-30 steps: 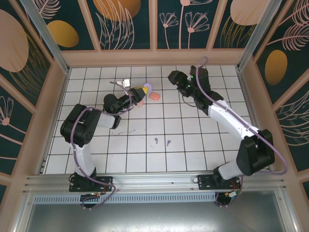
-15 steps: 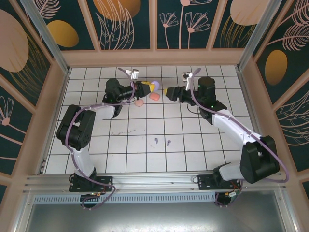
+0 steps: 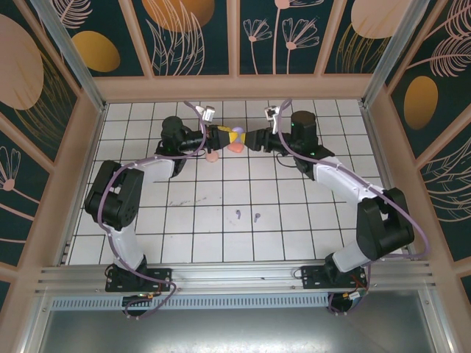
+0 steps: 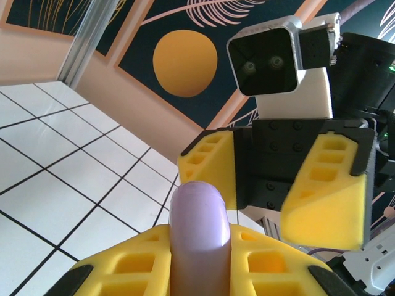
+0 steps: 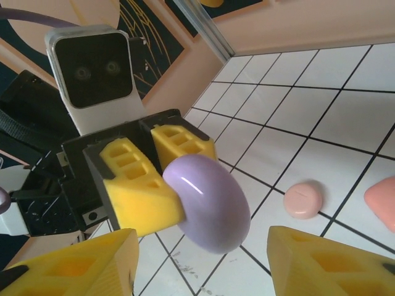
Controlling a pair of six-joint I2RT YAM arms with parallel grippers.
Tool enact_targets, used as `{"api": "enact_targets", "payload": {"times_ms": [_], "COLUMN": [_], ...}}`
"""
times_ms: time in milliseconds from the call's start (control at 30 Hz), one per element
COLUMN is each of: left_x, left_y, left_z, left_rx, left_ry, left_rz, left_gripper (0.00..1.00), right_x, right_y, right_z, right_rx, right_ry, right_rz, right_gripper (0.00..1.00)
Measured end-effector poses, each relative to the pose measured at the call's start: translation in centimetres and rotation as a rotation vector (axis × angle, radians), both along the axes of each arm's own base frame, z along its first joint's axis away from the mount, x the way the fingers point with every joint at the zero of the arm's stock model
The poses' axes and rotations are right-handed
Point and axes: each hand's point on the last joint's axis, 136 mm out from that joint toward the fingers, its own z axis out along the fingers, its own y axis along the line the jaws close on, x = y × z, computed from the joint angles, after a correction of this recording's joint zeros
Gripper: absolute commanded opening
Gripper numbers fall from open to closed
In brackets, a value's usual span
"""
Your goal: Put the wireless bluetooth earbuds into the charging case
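We see two arms meeting in the air over the far middle of the white tiled table (image 3: pixel 309 220). The left pincer (image 3: pixel 224 137) is holding the purple case (image 3: pixel 234 134), a small smooth rounded thing. Its yellow fingers (image 5: pixel 139 185) squeeze the case from both sides, and the round end pokes out past the tips. The case is up off the table and points at the other arm. The right pincer (image 3: pixel 252 140) is just in front of it, face to face with the left one. Its yellow fingers (image 5: pixel 80 268) are spread wide and hold nothing. From the right wrist, the purple case (image 5: pixel 207 200) sits in the gap ahead of these two fingers, and we cannot see it touching either one. From the left wrist, the purple case (image 4: pixel 199 228) stands up between the left fingers. Behind it, the right pincer (image 4: pixel 265 179) is open, with its little white camera (image 4: pixel 281 61) on top. Down on the tiles under the pincers lie two more cases. The pink case (image 3: pixel 212 156) is a bit to the left, and the orange case (image 3: pixel 237 146) is right beside it, near but not touching. Closer to the arm bases, in the middle of the table, two tiny purple earbuds (image 3: pixel 238 214) lie side by side with a small gap between them. They are far from all three cases. They are too small for us to tell which way they point.
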Motion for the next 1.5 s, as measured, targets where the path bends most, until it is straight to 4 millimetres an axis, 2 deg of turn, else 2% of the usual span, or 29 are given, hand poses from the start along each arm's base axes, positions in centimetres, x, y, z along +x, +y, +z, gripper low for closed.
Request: {"api": "enact_targets", "payload": {"times_ms": [267,400,533,600,733,900,1000,1300,1500], "left_x": [0.1,0.0,-1.1,-1.6,-1.8,-2.0,-2.1,-2.0,-2.0], "left_y": [0.4,0.7,0.6,0.5,0.5,0.5,0.5,0.5,0.5], "left_z": [0.3,0.3,1.9,2.6,2.9,2.8,2.8,2.6,2.5], "left_rx": [0.005,0.011,0.002,-0.003,-0.003,0.0,0.002,0.007,0.009], "left_ry": [0.008,0.013,-0.03,-0.055,-0.071,-0.076,-0.082,-0.074,-0.067], "left_rz": [0.009,0.011,-0.018,-0.024,-0.032,-0.043,-0.045,-0.045,-0.045], "left_gripper": [0.0,0.0,0.0,0.0,0.0,0.0,0.0,0.0,0.0], "right_x": [1.7,3.0,4.1,4.1,3.2,0.4,-0.5,-1.3,-0.8], "right_y": [0.0,-0.7,-1.7,-1.8,-2.0,-2.3,-2.2,-0.3,0.2], "right_z": [-1.9,-2.8,-4.4,-4.6,-3.3,0.1,1.7,1.5,0.9], "right_rx": [-0.024,-0.025,-0.042,-0.046,-0.04,-0.012,0.003,-0.015,-0.03], "right_ry": [0.033,0.055,0.1,0.107,0.084,0.003,-0.039,-0.037,-0.023], "right_rz": [-0.027,-0.062,-0.107,-0.11,-0.098,-0.038,-0.006,0.066,0.073], "right_gripper": [0.49,0.48,0.48,0.48,0.48,0.47,0.47,0.41,0.38]}}
